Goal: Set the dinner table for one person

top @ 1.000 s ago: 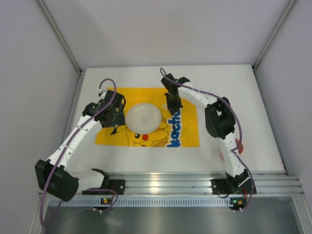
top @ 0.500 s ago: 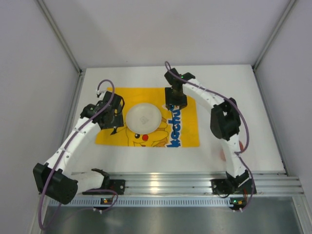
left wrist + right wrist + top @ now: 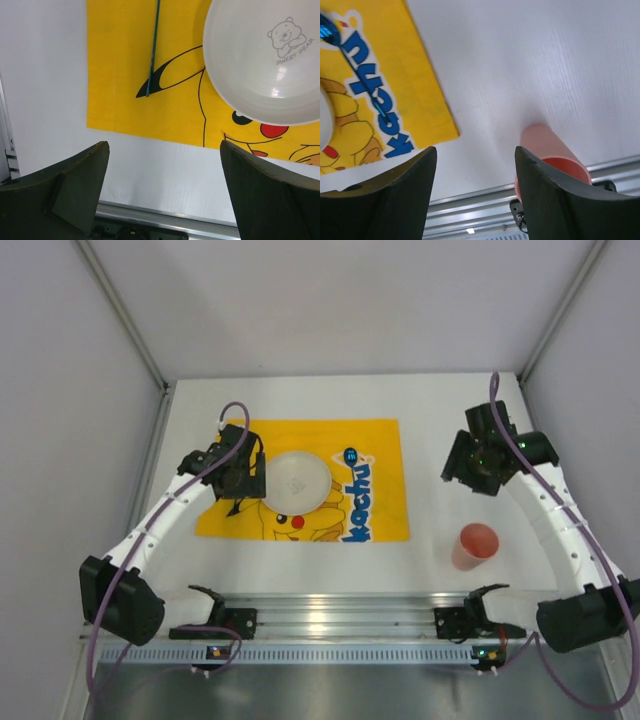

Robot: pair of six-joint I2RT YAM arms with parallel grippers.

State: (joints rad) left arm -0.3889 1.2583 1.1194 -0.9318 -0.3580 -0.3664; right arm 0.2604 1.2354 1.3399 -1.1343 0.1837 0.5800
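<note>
Grasp pending: your right hand point(image 3: 475, 155) hangs spread and empty over the white tabletop point(image 3: 500, 400), which carries everything here.

The pink cup point(image 3: 475, 545), upright at that hand's 6 o'clock in the top view, looks like the next item. Drop low, straddle its wall squarely, and close gently so it doesn't tip toward the ribbed rail point(image 3: 330, 615) at the tabletop's 6 o'clock edge. Carry it to the yellow cloth point(image 3: 380, 510) at 9 o'clock, clear of the blue spoon point(image 3: 362, 87) lying at the plate's point(image 3: 293, 480) 3 o'clock. Your left hand point(image 3: 164, 145), also spread and empty, hovers at the plate's 9 o'clock near a thin blue stick point(image 3: 154, 45).
</note>
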